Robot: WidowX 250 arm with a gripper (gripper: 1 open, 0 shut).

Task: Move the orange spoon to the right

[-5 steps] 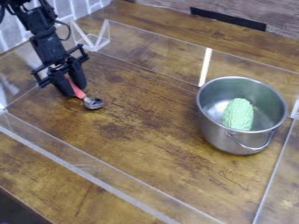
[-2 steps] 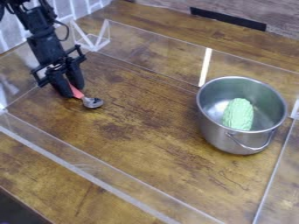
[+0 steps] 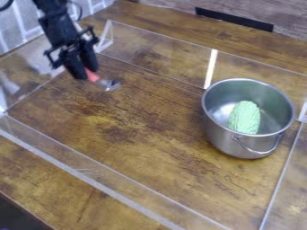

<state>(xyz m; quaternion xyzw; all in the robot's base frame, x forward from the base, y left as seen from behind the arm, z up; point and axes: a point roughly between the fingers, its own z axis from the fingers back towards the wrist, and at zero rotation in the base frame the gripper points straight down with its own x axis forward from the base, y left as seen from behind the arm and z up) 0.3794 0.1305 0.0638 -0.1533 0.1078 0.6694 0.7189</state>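
A dark wooden table fills the view, its grain streaked and worn, brown with paler patches. On it stands a low clear plastic wall, thin and glossy, fencing a wide four-sided area; its edges catch the light as pale lines.

At the right sits a round steel pot, brushed and shiny, with a rolled rim and a small loop handle toward the near side. Inside it lies a green ribbed object, oblong and matte.

At the upper left a black arm reaches down into the fenced area. It ends in a dark claw, blurred. The claw's jaws are closed partway around the thick orange-red handle of the spoon, gripping it near the top. The spoon hangs slanted, handle up and to the left, its small round silver bowl down and to the right, close above the wood. Whether the bowl touches the table cannot be told. The spoon is well apart from the pot, far to its left.
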